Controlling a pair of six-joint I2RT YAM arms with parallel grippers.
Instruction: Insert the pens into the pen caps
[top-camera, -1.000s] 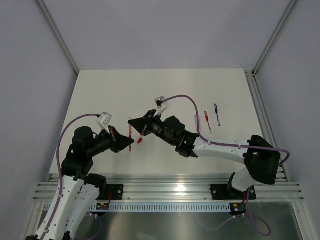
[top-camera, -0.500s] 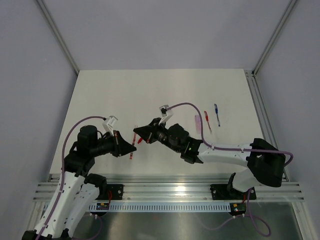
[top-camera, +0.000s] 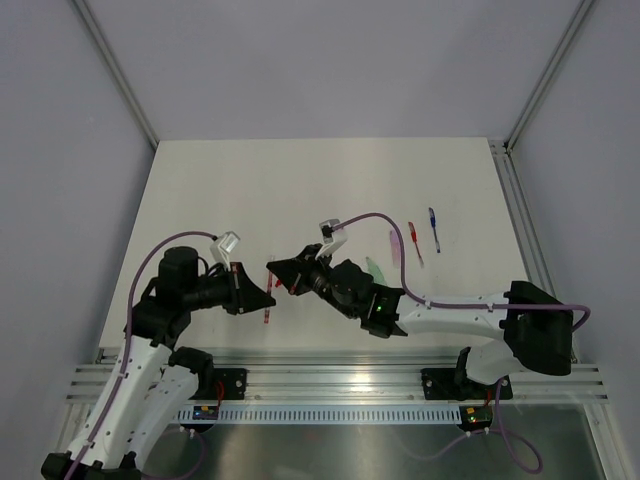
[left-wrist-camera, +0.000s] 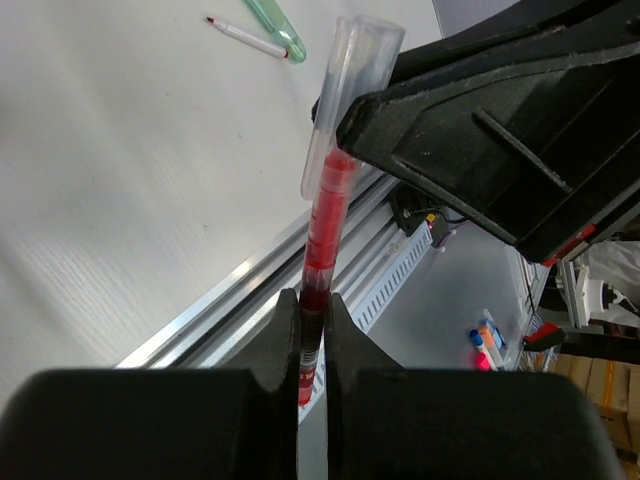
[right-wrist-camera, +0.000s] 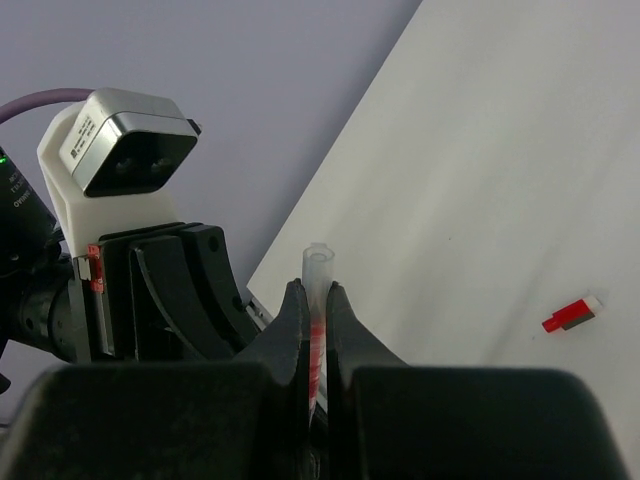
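Left gripper (left-wrist-camera: 312, 305): clamped shut on the lower barrel of the red pen (left-wrist-camera: 326, 210), holding it up off the table (top-camera: 300, 180).
Right gripper (right-wrist-camera: 317, 293): closed tight on the clear cap that the red pen's end is in; almost tip to tip with the left gripper, near the table's front edge.
Red pen: spanning the two grippers, one end in the clear cap.
Red cap (right-wrist-camera: 572, 314): loose on the table, well apart from the held pen.
Pale green pen (top-camera: 375, 270): flat on the table, just beside the right arm.
Pink pen (top-camera: 394, 243), second red pen (top-camera: 414, 243), blue pen (top-camera: 434, 228): side by side toward the table's right; capped or not, cannot tell.
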